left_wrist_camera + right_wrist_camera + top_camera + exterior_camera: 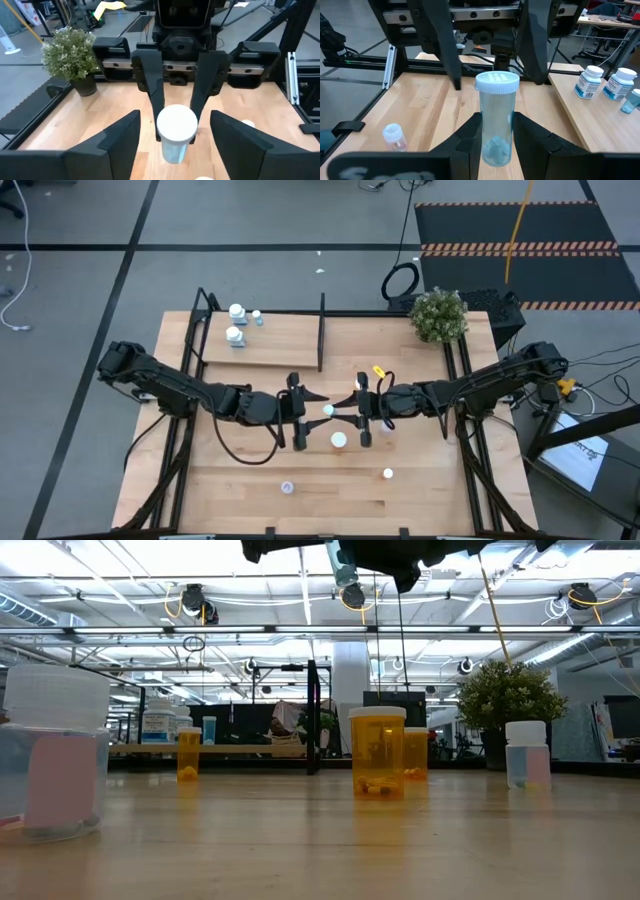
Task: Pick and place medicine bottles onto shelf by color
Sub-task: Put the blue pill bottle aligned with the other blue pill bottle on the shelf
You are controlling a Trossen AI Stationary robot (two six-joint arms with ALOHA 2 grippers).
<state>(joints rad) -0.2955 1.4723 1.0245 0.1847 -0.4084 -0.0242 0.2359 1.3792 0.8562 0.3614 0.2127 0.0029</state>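
A pale blue medicine bottle (496, 120) with a white cap is held in the air over the table's middle (328, 411); the low view shows it high above the tabletop (345, 570). My right gripper (496, 145) is shut on it. My left gripper (175, 117) faces it from the left, open, with one finger (442, 45) on each side of the bottle and not touching it. The shelf (280, 345) lies at the far left, with two white bottles (235, 335) and a small pale blue one (257, 317) standing on it. My right gripper pinches the lower half of the bottle's body (490, 150) between its two fingers. The fingers come level from the table's right side. The bottle stands upright in the hold, cap up, lifted clear of the table.
The shelf's black divider (322, 330) stands upright, and a potted plant (438, 315) is at the far right. Loose bottles stand on the table nearer the front: orange ones (377, 752) (188, 752), white-capped ones (339, 441) (388, 473), and a pale one (287, 487).
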